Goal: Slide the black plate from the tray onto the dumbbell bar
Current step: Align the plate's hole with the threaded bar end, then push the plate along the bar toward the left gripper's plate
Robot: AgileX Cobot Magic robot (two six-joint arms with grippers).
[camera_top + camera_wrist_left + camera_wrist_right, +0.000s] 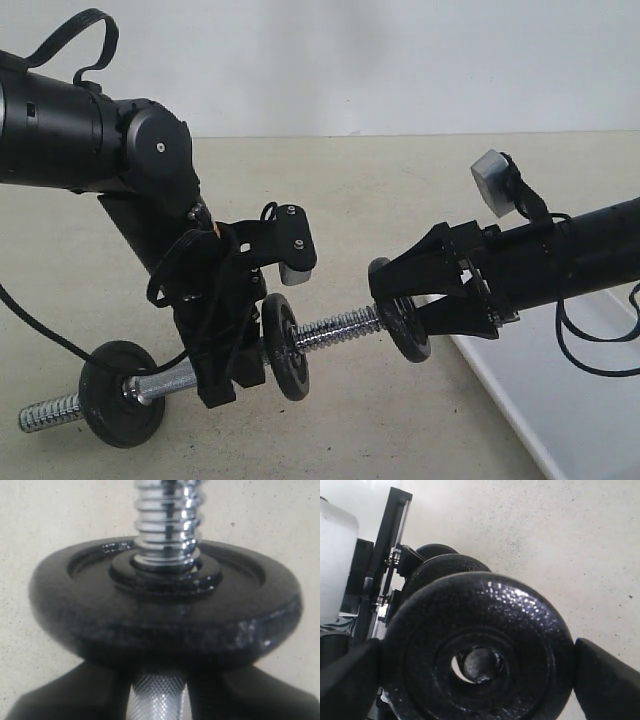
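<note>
**As the plate met the bar's end, seating it was the step in hand**

While the left gripper (228, 372) clamped the bar (335, 327) on its knurled middle, jaws nearly closed around it, the bar slanted with its free threaded end raised toward the right. The right gripper (402, 318) had the plate (408, 340) pinched by its rim, jaws spread wide across its full width, off the tray (560, 420) and right at the bar's end. In the right wrist view the bar's tip showed within the plate's hole, a little off-centre, with a sliver of light at one side. How far it had entered could not be told.

The hole looked only just seated on the thread. The next move would call for centring the plate, keeping its face square to the bar, then pushing it along the thread toward the second plate (285, 347), which sat just beside the left gripper.
</note>
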